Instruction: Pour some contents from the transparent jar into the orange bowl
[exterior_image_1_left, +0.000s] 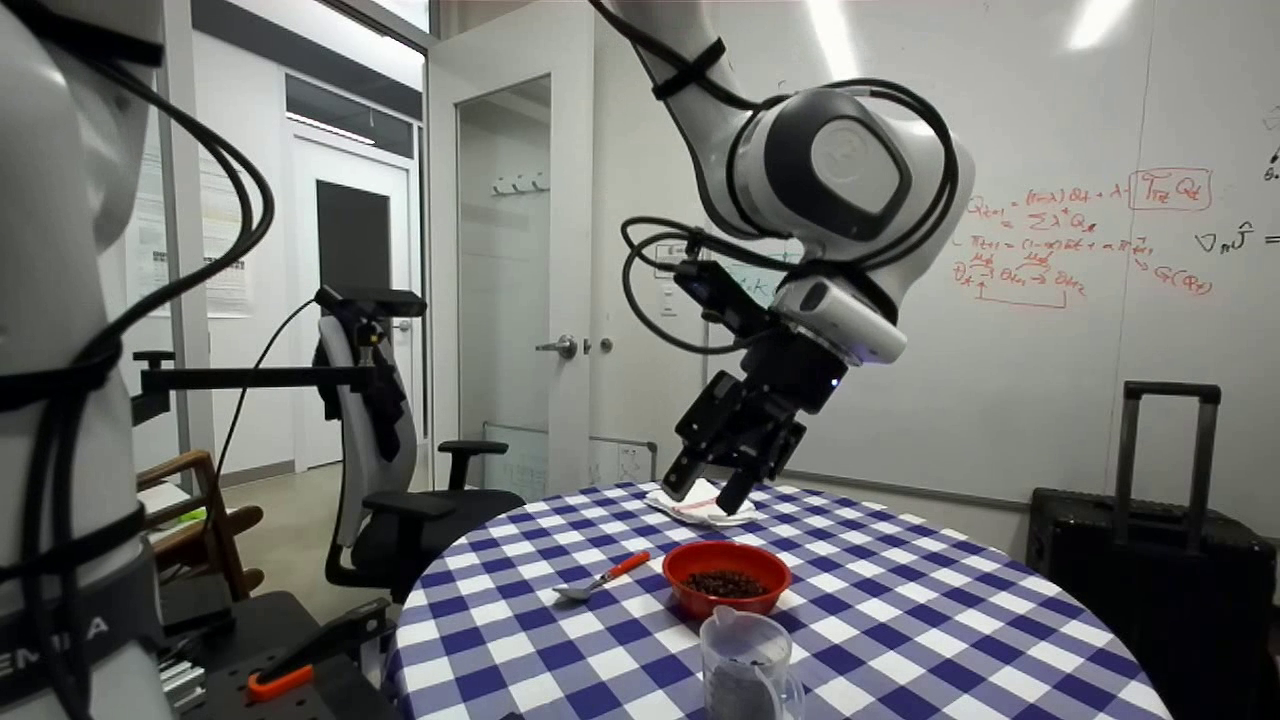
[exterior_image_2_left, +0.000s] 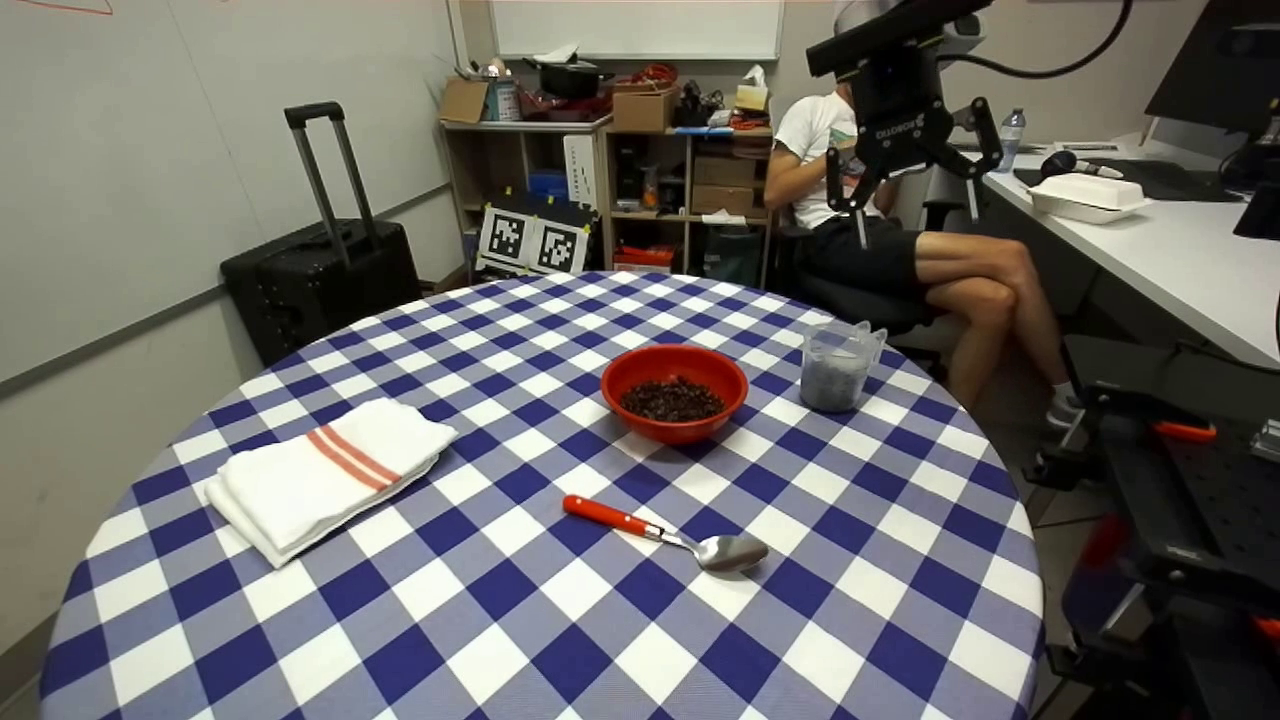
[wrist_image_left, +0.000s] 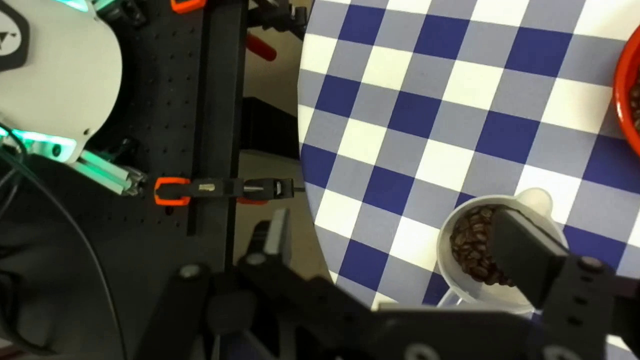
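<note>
Nearest in an exterior view, the transparent jar (exterior_image_1_left: 738, 640) is standing upright on the table (exterior_image_1_left: 920, 620), dark brown beans (wrist_image_left: 472, 245) showing inside it in the wrist view. Higher up and well apart from it, the gripper (exterior_image_1_left: 703, 498) is hanging tilted, its jaws standing wide. Beyond the jar, the orange bowl (exterior_image_1_left: 735, 558) is holding dark contents (exterior_image_1_left: 722, 585), and a spoon (exterior_image_1_left: 618, 570) is lying to its left. Farther off, a folded white cloth (exterior_image_1_left: 690, 510) is resting on the table.
</note>
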